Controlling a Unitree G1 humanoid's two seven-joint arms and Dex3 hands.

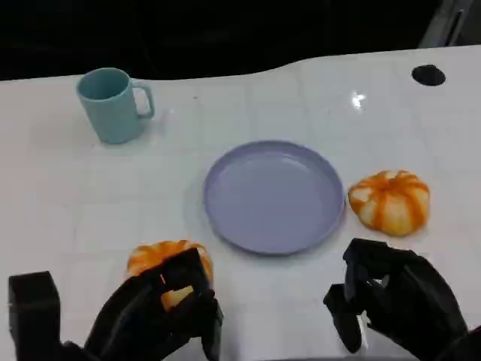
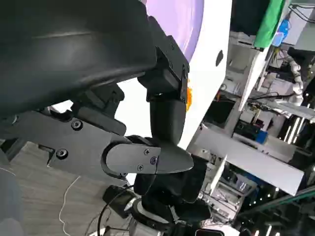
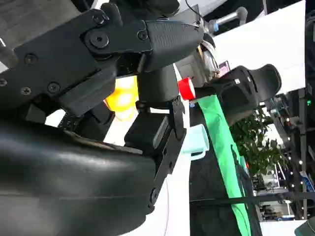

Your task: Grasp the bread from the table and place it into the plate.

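Note:
Two round orange-and-white striped breads lie on the white table. One bread (image 1: 389,201) sits just right of the lilac plate (image 1: 273,195). The other bread (image 1: 167,259) lies in front of the plate to the left, and my left hand (image 1: 154,312) reaches over its near side, fingers curled; the bread still rests on the table. In the left wrist view a sliver of the right bread (image 2: 188,98) shows past the fingers (image 2: 165,118), with the plate (image 2: 184,19) beside it. My right hand (image 1: 391,301) hovers low in front of the right bread, fingers loosely curled, holding nothing.
A teal mug (image 1: 113,104) stands at the back left, also seen in the right wrist view as the mug (image 3: 193,140). A black round hole (image 1: 428,74) marks the table's far right. The table's back edge runs behind the mug.

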